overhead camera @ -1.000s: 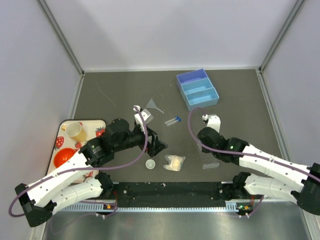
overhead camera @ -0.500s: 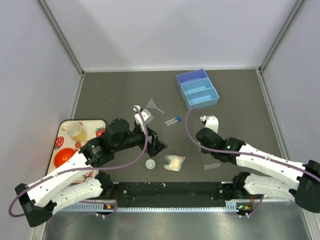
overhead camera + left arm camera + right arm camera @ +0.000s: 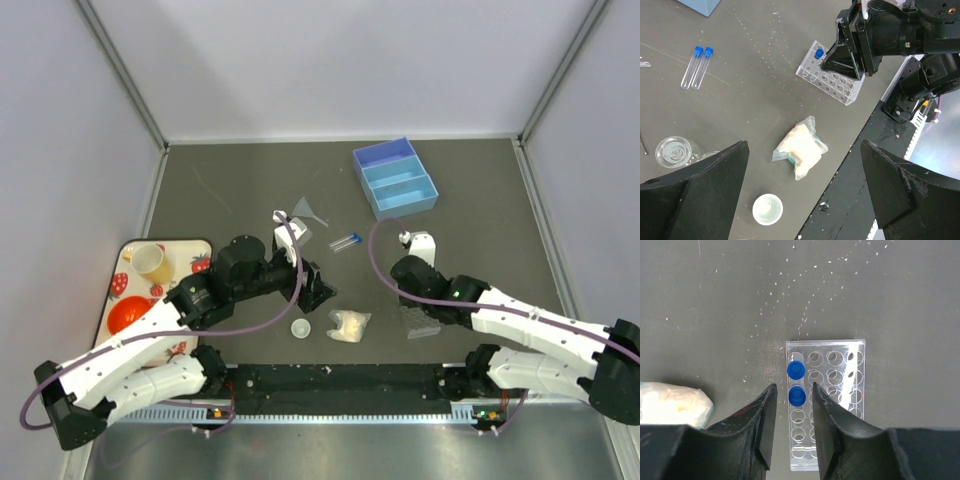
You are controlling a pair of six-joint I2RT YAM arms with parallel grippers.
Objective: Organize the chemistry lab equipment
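Note:
The clear tube rack (image 3: 826, 405) stands on the dark table with two blue-capped tubes (image 3: 796, 395) upright in its left column. My right gripper (image 3: 793, 389) is open, with one finger on each side of the nearer tube's cap and a small gap on both sides. The rack also shows in the top view (image 3: 422, 322). Two more blue-capped tubes (image 3: 697, 66) lie side by side on the table (image 3: 346, 241). My left gripper (image 3: 805, 145) is wide open and empty above the pale packet (image 3: 800, 147) and the white round dish (image 3: 767, 209). The small clear flask (image 3: 674, 151) stands to the left.
A blue tray with compartments (image 3: 395, 178) sits at the back right. A clear funnel (image 3: 308, 210) lies near the flask. The strawberry-print tray (image 3: 125, 250) at the left holds a yellow cup (image 3: 152, 260) and an orange bowl (image 3: 128, 316). The table's black front edge (image 3: 865, 165) runs close by the packet.
My right wrist has stayed nearly in place over the rack. My left arm has edged a little to the right. The objects on the table have not moved.

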